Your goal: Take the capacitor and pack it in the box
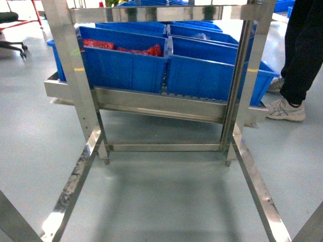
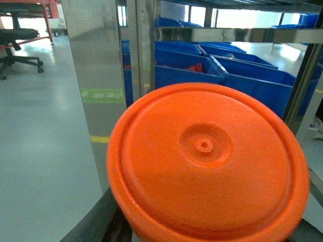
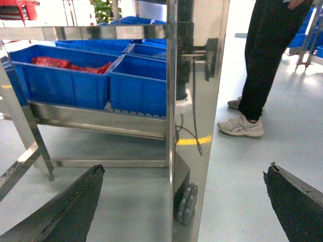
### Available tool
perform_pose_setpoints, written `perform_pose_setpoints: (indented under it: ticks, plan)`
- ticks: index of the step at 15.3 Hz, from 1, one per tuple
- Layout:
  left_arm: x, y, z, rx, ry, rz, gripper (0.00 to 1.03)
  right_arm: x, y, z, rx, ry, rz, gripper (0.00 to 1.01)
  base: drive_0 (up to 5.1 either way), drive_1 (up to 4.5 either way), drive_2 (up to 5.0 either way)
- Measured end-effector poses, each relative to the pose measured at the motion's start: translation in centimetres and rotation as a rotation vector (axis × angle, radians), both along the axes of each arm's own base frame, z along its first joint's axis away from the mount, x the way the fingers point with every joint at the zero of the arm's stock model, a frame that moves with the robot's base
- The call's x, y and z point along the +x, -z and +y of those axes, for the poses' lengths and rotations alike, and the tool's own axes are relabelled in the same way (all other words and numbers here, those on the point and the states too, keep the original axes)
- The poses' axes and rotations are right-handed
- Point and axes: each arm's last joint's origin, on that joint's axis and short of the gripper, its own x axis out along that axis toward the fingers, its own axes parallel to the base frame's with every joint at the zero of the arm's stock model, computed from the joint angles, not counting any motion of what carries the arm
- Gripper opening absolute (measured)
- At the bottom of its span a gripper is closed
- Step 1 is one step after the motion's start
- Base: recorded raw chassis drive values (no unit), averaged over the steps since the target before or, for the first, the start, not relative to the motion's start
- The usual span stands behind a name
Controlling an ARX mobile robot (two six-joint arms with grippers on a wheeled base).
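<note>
A steel rack (image 1: pixel 75 96) fills the head view, its posts rising from a grey floor (image 1: pixel 166 196) and its lower rails running toward the camera; on its sloped shelf sit blue bins (image 1: pixel 126 65) side by side in rows, the front left bin holding red packets (image 1: pixel 146 50), the one beside it showing nothing I can make out; no capacitor can be told apart in any view. A person in dark trousers (image 3: pixel 267 55) and pale trainers (image 3: pixel 241 126) stands right of the rack. An orange round lid (image 2: pixel 207 161) crowds the left wrist view, held in the left jaws; the right gripper (image 3: pixel 181 201) has its jaws released, two dark fingers (image 3: pixel 65 212) wide apart.
</note>
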Motion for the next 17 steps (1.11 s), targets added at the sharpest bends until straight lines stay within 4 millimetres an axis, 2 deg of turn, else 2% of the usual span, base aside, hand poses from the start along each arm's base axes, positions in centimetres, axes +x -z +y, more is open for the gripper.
perform_pose_setpoints:
  ticks: [17]
  plan:
    - [0.00, 0.00, 0.00, 0.000, 0.000, 0.000, 0.45, 0.00, 0.01, 0.00, 0.000, 0.000, 0.001, 0.98, 0.0, 0.00, 0.0]
